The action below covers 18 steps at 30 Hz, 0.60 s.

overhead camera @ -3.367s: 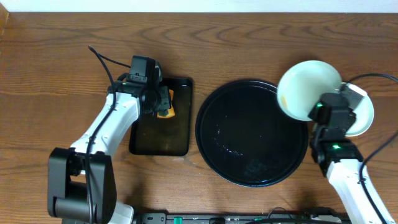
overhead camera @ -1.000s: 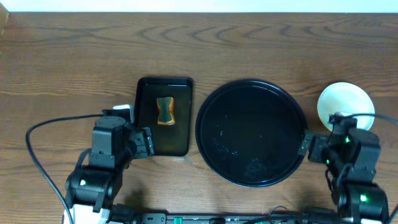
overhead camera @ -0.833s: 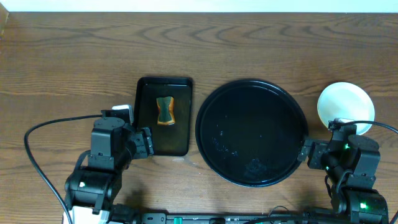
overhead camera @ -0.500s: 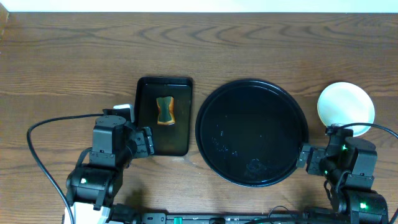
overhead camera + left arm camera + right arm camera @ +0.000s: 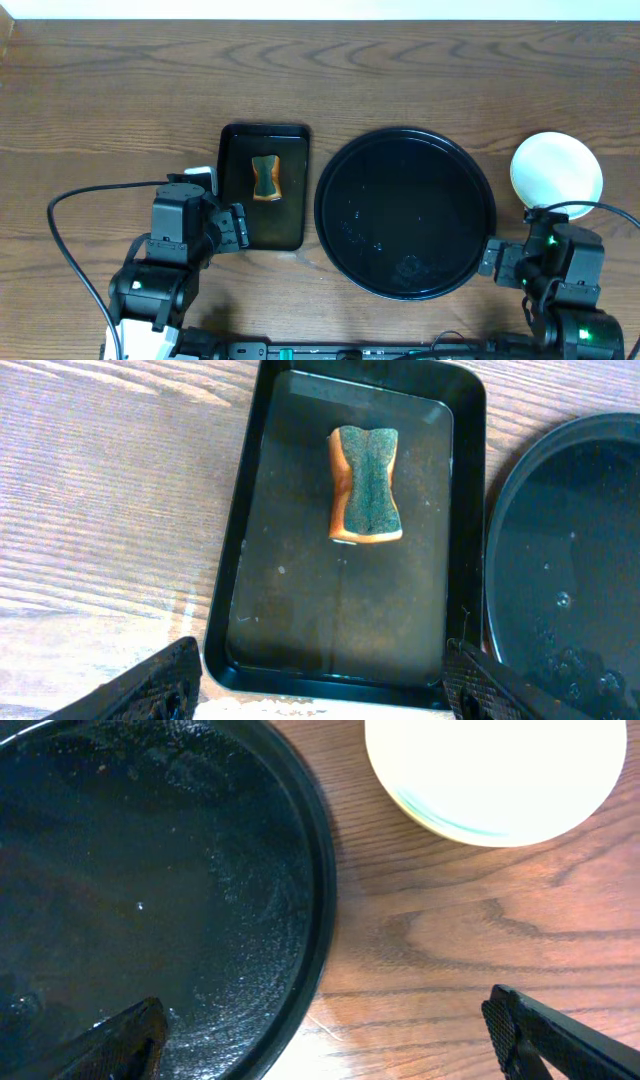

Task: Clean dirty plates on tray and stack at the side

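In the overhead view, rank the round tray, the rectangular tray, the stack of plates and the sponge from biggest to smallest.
1. round tray, clearly the largest
2. rectangular tray
3. stack of plates, somewhat smaller than the rectangular tray
4. sponge, by far the smallest
All sit on the table, so nearness hardly skews this.

My left arm [image 5: 160,275] is folded up close to its base at the near left, wrist held high and facing downward. My left gripper [image 5: 320,695] has its jaws spread wide, with only the two dark fingertips [image 5: 160,678] showing at the bottom corners of the wrist view and nothing held between them. My right arm [image 5: 560,295] is tucked in at the near right, and my right gripper [image 5: 325,1045] is likewise spread wide and empty
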### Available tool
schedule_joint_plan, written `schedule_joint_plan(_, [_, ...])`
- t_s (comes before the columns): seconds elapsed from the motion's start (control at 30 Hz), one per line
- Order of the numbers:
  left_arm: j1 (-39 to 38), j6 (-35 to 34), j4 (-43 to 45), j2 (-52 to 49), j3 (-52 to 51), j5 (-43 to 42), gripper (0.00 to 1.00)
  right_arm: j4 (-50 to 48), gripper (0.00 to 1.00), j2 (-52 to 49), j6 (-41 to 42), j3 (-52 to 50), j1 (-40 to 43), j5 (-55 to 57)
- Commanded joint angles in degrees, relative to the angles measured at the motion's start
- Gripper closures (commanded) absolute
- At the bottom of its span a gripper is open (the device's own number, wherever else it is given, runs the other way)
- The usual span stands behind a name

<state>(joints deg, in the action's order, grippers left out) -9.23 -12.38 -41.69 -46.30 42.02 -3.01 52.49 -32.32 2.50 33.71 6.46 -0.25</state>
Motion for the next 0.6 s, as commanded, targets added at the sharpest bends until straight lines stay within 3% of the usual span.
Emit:
schedule_joint_plan(0.0, [-0.1,-0.3,0.2,-0.1,-0.4,0.5,0.22,0.5,0.01,4.2,-0.8,-0.9,-0.6,1.3])
schedule_joint_plan(0.2, [-0.1,-0.3,0.2,-0.1,-0.4,0.5,0.22,-0.6,0.01,13.7,-0.9,-1.3,-2.3,1.4])
schedule_joint_plan(0.4, [-0.1,-0.3,0.2,-0.1,-0.4,0.5,0.22,-11.6,0.01,23.9,-0.8,-2.9,-6.1,0.8])
schedule_joint_plan(0.57, [-0.1,-0.3,0.2,-0.1,-0.4,0.5,0.22,-25.6,0.01,28.1,-0.8,-8.5,-7.0,-6.7])
